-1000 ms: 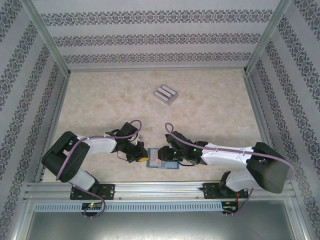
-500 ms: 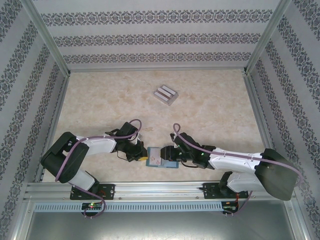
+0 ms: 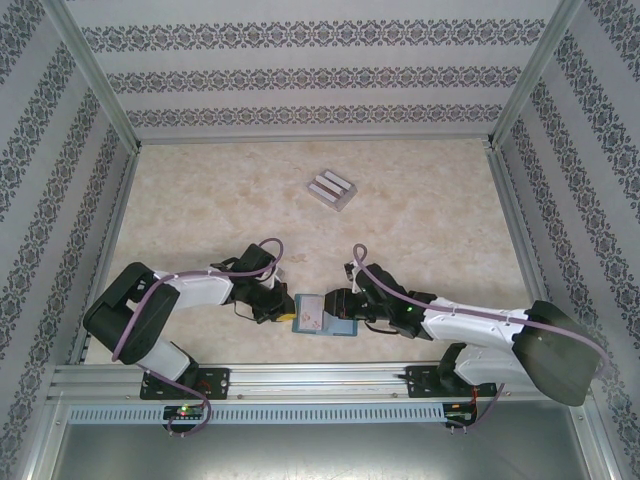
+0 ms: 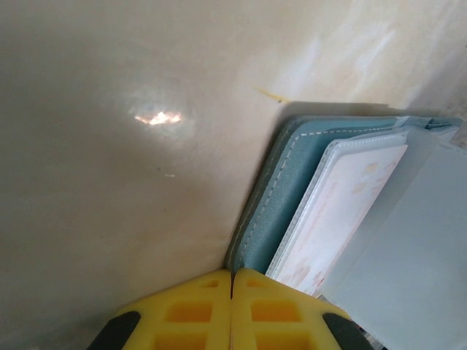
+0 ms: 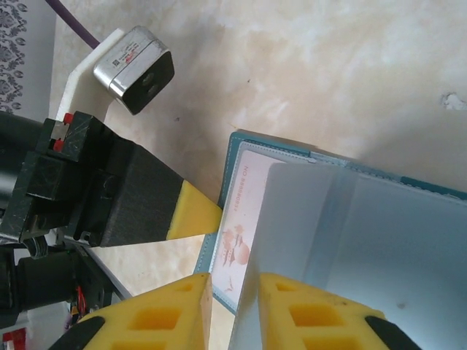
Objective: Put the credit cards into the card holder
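The teal card holder (image 3: 322,315) lies open near the front edge between both grippers. Its cover (image 4: 292,182) carries a white, pink-printed insert (image 4: 350,197) in a pocket. My left gripper (image 4: 232,275) is shut with nothing in it, tips against the holder's left edge (image 3: 296,312). My right gripper (image 5: 235,281) is open by a narrow gap, and the holder's pale blue-grey inner flap (image 5: 365,240) stands raised with its edge between the fingers, against the right one. The grey credit cards (image 3: 332,189) lie stacked at the far middle, away from both grippers.
The marble-patterned table (image 3: 200,220) is fenced by patterned walls and metal posts. A metal rail (image 3: 320,380) runs along the front edge, just in front of the holder. The left arm's yellow fingertip (image 5: 193,211) and black body (image 5: 109,197) sit close to the holder's left side.
The right arm has risen slightly and turned while its gripper stayed at the holder, jaws narrowing. The left arm and the cards have not moved.
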